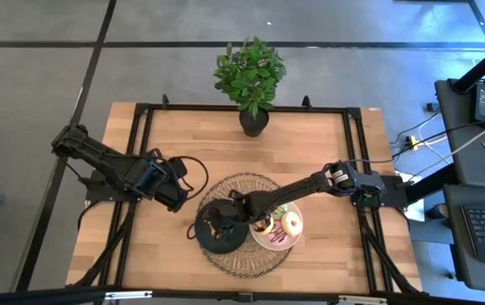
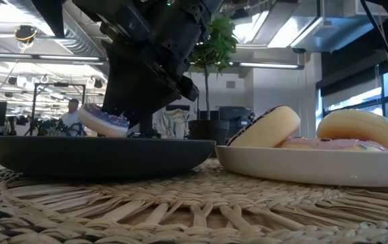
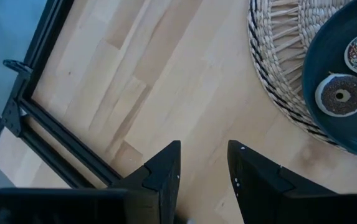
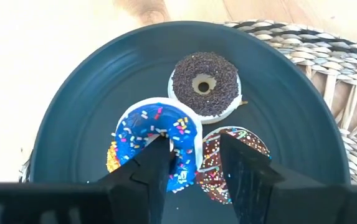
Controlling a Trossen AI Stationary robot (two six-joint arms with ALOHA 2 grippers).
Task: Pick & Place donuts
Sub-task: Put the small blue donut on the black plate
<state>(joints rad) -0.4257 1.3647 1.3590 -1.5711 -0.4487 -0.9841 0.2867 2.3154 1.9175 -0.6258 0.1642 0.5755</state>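
Right pincer point(image 4: 194, 163) is hanging right over the black plate point(image 4: 78, 112), one finger poked into the hole of the blue sprinkled donut point(image 4: 159, 140), the other outside its rim, but it's opening, not pinching that ring wall. The donut looks tipped up and leaning on the chocolate sprinkled donut point(image 4: 231, 163) beside it. I'd keep spreading the fingers, then pull straight up so nothing drags.

Further in on the black plate sits the dark chocolate donut point(image 4: 204, 84). Beside the black plate, on the same woven mat point(image 1: 246, 254), is the white plate point(image 1: 263, 240) with more donuts. Left pincer point(image 3: 204, 171) waits over bare worktop point(image 3: 134, 81) off the plate's other side, fingers slightly spread, holding nothing.
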